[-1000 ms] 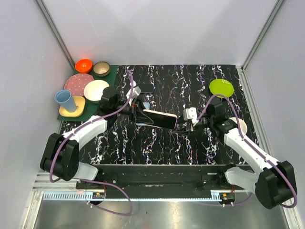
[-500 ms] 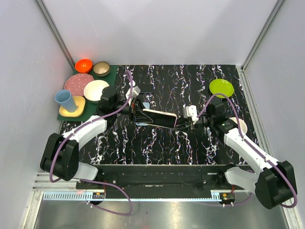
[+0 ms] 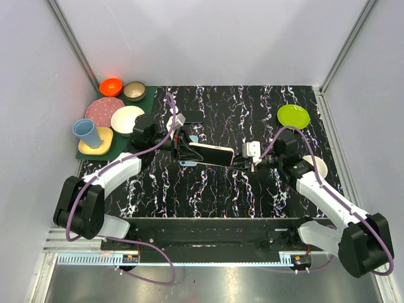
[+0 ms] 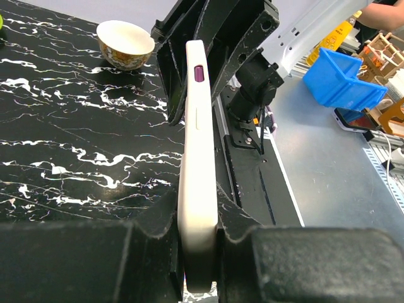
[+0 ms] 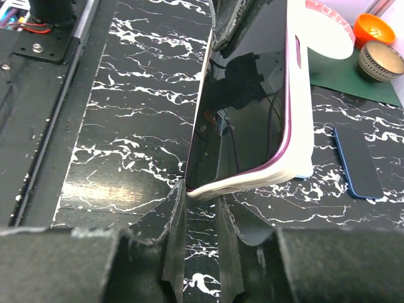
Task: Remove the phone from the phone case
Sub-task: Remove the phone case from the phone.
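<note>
- The left gripper (image 4: 197, 255) is clamped tight on one short end of the phone case (image 4: 197, 170). It has a finger on each broad face, and the white case stands on its long edge.
- The right gripper (image 5: 199, 211) is almost closed on the opposite end. Its fingers (image 5: 173, 221) pinch a lower corner, one on the screen side and one on the case's back.
- The phone (image 5: 243, 113) sits in the case with its dark screen facing sideways. A purple rim shows inside the white lip.
- The cased phone hangs between the two grippers, off the marbled black table (image 3: 252, 189), near its middle.
- A dark blue flat slab (image 5: 358, 161) lies on the table just beyond the left gripper.
- A patterned bowl (image 4: 126, 43) stands beside the right arm, and a lime plate (image 3: 293, 116) lies farther back.
- A green mat (image 3: 148, 98) in the far left corner carries bowls, plates and a blue cup (image 3: 86, 132).
</note>
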{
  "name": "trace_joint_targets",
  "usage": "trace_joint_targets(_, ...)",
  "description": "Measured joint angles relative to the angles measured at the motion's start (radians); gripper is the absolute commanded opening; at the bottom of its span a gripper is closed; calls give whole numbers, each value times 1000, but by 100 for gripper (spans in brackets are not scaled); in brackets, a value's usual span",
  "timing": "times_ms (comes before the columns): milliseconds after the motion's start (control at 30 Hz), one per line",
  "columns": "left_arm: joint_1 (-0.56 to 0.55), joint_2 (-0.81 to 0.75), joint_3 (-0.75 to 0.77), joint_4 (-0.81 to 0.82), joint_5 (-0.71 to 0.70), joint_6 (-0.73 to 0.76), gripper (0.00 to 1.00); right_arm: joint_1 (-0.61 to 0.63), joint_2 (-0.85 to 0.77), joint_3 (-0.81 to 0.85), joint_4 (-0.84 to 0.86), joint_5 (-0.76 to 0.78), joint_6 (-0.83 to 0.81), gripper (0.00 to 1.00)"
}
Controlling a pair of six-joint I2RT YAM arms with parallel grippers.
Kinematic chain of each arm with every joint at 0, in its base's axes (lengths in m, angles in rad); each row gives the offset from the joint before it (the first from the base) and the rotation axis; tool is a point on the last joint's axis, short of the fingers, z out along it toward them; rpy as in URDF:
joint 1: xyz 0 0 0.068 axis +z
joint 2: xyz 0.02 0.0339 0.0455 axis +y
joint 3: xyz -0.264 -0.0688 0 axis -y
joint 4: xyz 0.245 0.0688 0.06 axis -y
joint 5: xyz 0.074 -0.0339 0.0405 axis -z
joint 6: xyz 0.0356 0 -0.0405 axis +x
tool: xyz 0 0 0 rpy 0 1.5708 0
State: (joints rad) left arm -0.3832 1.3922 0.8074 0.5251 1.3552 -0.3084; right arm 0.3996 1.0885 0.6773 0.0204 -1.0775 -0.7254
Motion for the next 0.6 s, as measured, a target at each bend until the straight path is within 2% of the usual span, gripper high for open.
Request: trace_joint_targets(600,4,0,0,0,-28,13,0,2,-13,-32,64,76,-90,18)
